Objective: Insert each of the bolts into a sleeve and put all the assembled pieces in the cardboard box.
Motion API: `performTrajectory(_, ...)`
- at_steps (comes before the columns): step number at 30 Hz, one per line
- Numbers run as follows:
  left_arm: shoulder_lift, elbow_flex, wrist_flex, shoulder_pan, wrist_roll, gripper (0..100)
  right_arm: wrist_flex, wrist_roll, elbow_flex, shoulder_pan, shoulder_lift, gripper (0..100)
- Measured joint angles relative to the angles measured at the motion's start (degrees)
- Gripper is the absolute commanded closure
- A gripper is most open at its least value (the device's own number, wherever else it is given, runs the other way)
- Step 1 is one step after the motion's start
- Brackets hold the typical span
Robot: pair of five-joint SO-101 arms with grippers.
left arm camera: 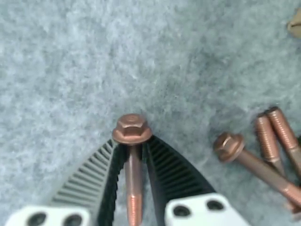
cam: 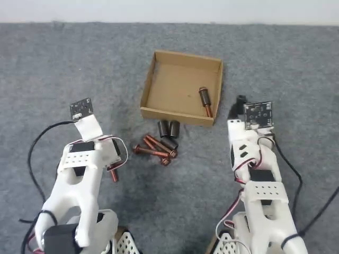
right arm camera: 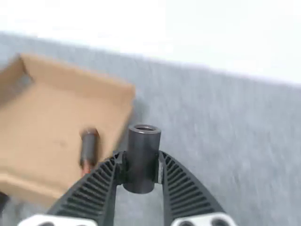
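Coppery metal bolts (cam: 153,148), matt black sleeves (cam: 169,128), plain cardboard box (cam: 150,87) — on rough grey carpet (cam: 79,63).

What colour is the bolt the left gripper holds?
Coppery brown bolt, clearest in the left wrist view.

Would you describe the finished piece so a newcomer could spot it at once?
Start at the cardboard box on the grey carpet. Inside, near one side wall, lies the finished piece. It alone is a copper bolt wearing a dark sleeve; the loose bolts and sleeves lie outside the box.
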Motion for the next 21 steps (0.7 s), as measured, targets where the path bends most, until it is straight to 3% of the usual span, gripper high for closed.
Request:
performTrajectory(7, 0.0, 0.0, -0.4, 0.0, 0.0, 99, -5.3, 0.0, -1.5, -5.9, 3.9, 99.1)
performTrajectory(17, 0.0, 0.0, -0.4, 0.0, 0.0, 99, -5.7, 0.0, -16.1, -7.0, 29.0, 99.1)
performTrajectory(21, 0.0, 0.0, -0.4, 0.0, 0.0, 99, -14.0, 0.0, -18.2, -9.1, 36.3, 99.1)
